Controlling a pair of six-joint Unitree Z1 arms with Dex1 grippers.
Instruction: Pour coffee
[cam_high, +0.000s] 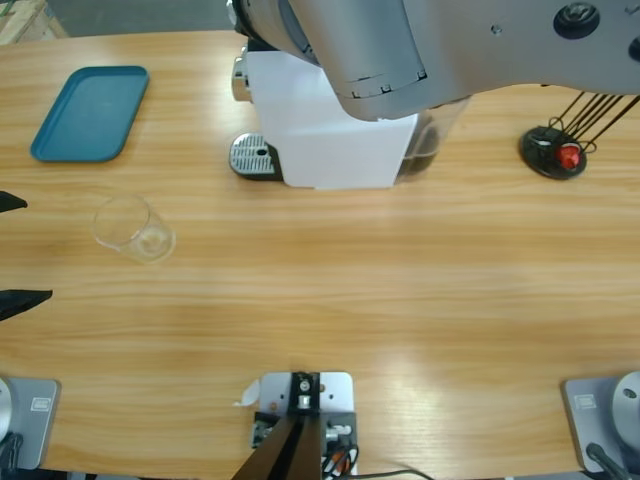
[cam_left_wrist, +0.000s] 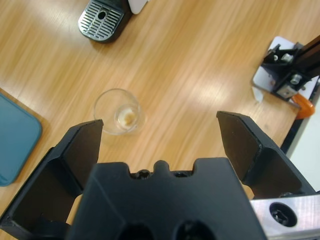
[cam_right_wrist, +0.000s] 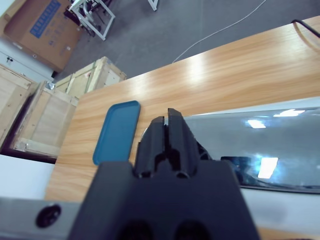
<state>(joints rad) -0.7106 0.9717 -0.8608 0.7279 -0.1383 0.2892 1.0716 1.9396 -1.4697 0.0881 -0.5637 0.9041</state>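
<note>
While my left end effector (cam_left_wrist: 160, 135) hangs above the worktop (cam_high: 400, 290) with its jaws spread wide and nothing between them, the small clear glass tumbler (cam_left_wrist: 119, 111) stands upright just ahead of the left-hand jaw, apart from it. At the bottom of this tumbler lies only a pale brownish trace; I cannot confirm that it is the coffee, and no dark pool is visible in any view. In the high view the same tumbler (cam_high: 133, 228) sits near the left edge, to the right of the two black jaw tips that enter there.

My right end effector (cam_right_wrist: 170, 135) has its jaws pressed together on nothing, and points over the top of the white coffee machine (cam_high: 325, 125) toward the teal tray (cam_right_wrist: 116, 131).

Step in hand, as I judge it: the approach to the tumbler, before any grasp. The next move calls for lowering the left end effector, shifting it sideways so that the glass wall comes between the jaws, then closing gently, since thin glass may slip or tip.

Surroundings: the machine's perforated drip grid (cam_high: 252, 155) lies beyond the tumbler, well apart. The teal tray (cam_high: 90, 112) rests at the far left corner. A black stand with a red capsule (cam_high: 556, 152) sits at the right. Nothing stands between the left end effector and the tumbler.
</note>
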